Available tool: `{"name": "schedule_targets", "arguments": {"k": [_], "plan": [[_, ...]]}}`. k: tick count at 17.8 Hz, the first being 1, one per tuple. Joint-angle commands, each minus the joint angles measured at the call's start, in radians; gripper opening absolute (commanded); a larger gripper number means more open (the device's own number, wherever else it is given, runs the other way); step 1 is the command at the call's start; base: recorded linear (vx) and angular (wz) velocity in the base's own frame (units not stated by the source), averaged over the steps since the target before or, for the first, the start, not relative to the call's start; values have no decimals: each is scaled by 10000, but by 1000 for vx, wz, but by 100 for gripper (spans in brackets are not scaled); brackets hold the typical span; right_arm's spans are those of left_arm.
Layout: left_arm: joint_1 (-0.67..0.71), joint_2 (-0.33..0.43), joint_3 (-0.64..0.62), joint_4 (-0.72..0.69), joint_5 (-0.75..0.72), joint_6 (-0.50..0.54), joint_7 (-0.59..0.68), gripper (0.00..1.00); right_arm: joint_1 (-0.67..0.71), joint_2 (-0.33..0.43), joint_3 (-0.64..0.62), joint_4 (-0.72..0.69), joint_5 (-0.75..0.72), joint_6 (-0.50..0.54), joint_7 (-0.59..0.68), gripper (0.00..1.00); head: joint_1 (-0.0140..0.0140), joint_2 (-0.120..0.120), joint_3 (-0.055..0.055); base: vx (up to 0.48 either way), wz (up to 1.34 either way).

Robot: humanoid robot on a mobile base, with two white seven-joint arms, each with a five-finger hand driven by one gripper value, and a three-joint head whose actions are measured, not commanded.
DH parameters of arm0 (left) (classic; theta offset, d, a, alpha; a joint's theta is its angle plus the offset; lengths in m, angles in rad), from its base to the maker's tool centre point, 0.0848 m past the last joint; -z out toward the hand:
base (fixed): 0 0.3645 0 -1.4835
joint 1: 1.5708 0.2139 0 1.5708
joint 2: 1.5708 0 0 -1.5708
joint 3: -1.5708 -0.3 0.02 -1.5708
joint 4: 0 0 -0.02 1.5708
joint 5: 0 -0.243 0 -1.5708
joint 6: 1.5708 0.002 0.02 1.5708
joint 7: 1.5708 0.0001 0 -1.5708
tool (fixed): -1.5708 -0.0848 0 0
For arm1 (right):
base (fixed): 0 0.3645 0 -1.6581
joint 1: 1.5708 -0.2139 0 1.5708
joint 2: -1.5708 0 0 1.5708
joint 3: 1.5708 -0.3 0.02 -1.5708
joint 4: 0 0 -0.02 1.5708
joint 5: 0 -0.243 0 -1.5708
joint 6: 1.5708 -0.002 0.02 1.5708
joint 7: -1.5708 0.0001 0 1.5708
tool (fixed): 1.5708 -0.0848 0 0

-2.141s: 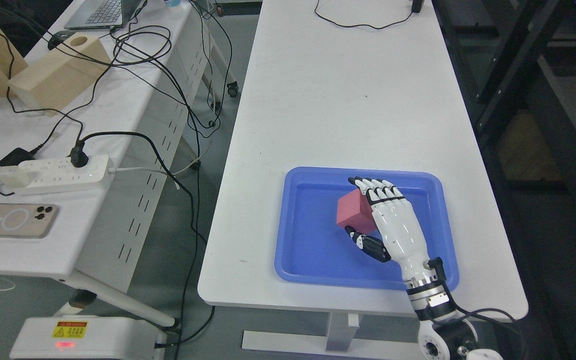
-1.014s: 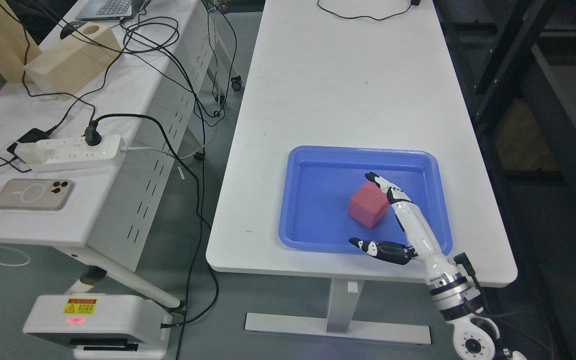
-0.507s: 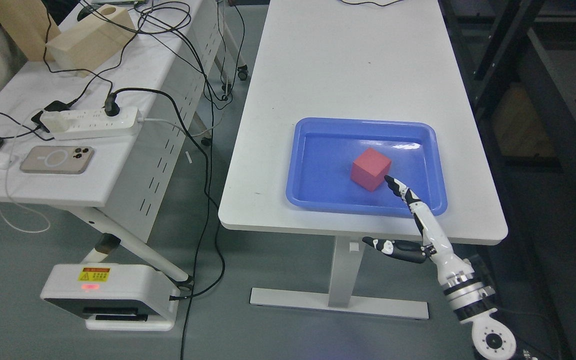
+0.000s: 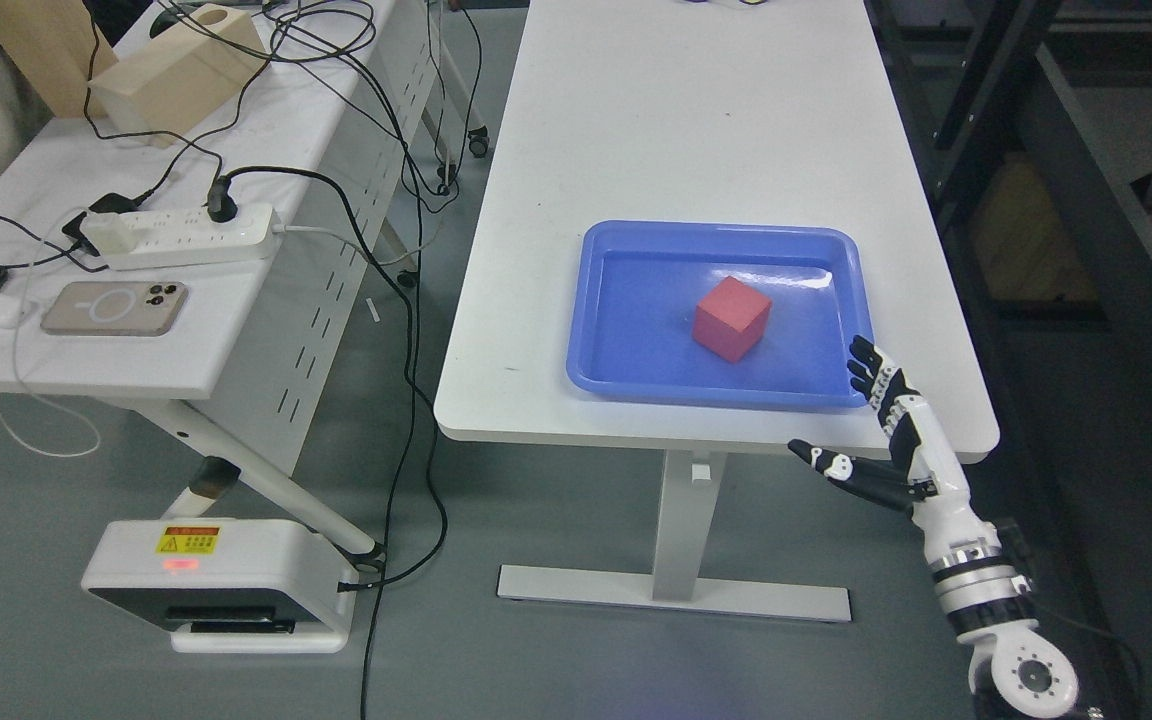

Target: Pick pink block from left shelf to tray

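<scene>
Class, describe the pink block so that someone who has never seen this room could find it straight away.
Find the long white table in the middle of the room and the blue tray near its front edge. The pink block sits alone inside that tray, around its middle. It is the only thing in the tray.

Grey floor [image 4: 556, 660] — a white table [image 4: 696, 120], a cable-strewn side desk [image 4: 266, 130] left, dark shelving [image 4: 1066, 200] right.

Blue tray [image 4: 596, 300] on white table [image 4: 686, 130]
</scene>
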Motion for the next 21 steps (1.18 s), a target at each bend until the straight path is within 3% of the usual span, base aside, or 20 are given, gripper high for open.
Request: {"name": "schedule_targets", "arguments": {"k": [1, 14, 21], "plan": [[-292, 175, 0, -175, 0, -4, 4, 100, -49, -134, -591, 162, -713, 324, -131, 100, 0, 0, 0, 11, 2], [-292, 175, 0, -175, 0, -4, 4, 100, -64, -134, -500, 193, -1296, 372, -1956, 100, 0, 0, 0, 1, 0], [-292, 175, 0, -175, 0, -4, 4, 100, -64, -134, -362, 178, -1296, 356, -1927, 100, 0, 0, 0, 0, 0]]}}
